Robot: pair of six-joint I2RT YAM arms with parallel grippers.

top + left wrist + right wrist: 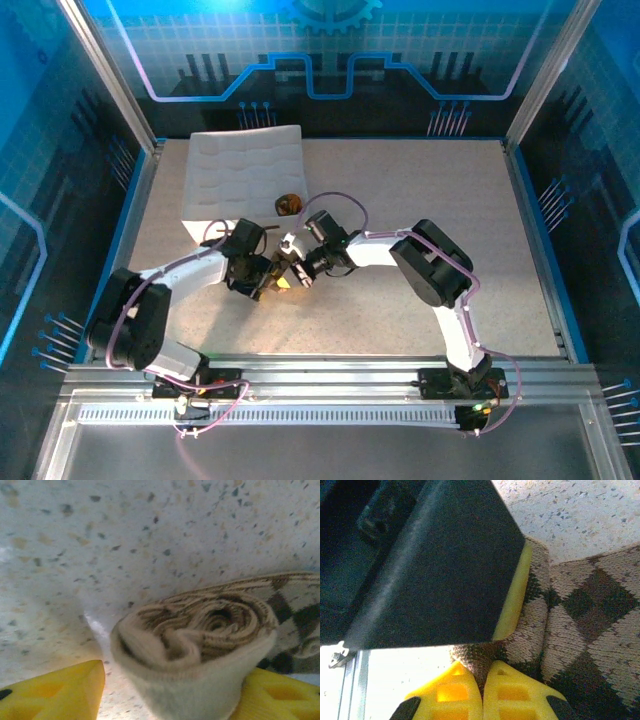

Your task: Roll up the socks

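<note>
The brown-beige argyle sock (195, 640) lies on the speckled table, its near end wound into a tight roll with the rest trailing flat to the right. My left gripper (172, 682) stands open astride the roll: the right yellow finger (280, 695) touches it, and the left finger (55, 692) is a small gap away. My right gripper (482, 672) is shut, empty, by a fold of the argyle sock (600, 610) beside the left gripper's black finger. Both grippers meet at mid-table (280, 278). A small dark brown-orange bundle (290, 205) sits in the tray's near right corner.
The white quilted tray (240, 175) stands at the back left, just beyond the two grippers. Blue panel walls and a metal frame enclose the table. The speckled tabletop (430, 190) stretches bare to the right and back.
</note>
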